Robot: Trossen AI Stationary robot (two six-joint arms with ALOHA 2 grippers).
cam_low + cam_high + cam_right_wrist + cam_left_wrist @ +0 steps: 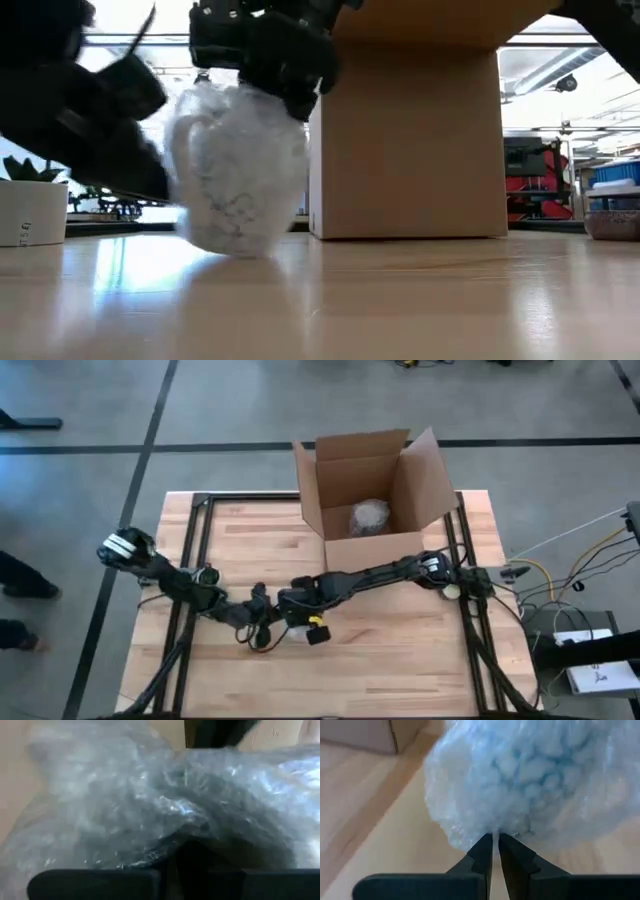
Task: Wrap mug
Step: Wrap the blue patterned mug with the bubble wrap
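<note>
The mug (240,170) is bundled in clear bubble wrap and stands upright near the middle of the table, its handle bulge toward the table's left. Whether its base touches the wood I cannot tell. My right gripper (265,55) sits on top of it, reaching in from the table's right (300,603). My left gripper (495,840) meets the bundle's left side (258,622) and is shut on the wrap. In the right wrist view the wrap (150,805) fills the picture and covers that gripper's fingertips. My left gripper pinches a small pucker of bubble wrap (495,833) on the bundle's left side between its two fingertips, coming in about level from the table's left. One layer or several, I cannot tell. My right gripper holds the bunched wrap at the top of the mug (262,92) from above, pointing down. The wrap itself hides its fingertips.
An open cardboard box (372,485) stands at the far side of the table, with another wrapped bundle (369,517) inside it. In the low view the box's wall (410,140) rises just behind the mug. A white pot (30,212) stands far left.
</note>
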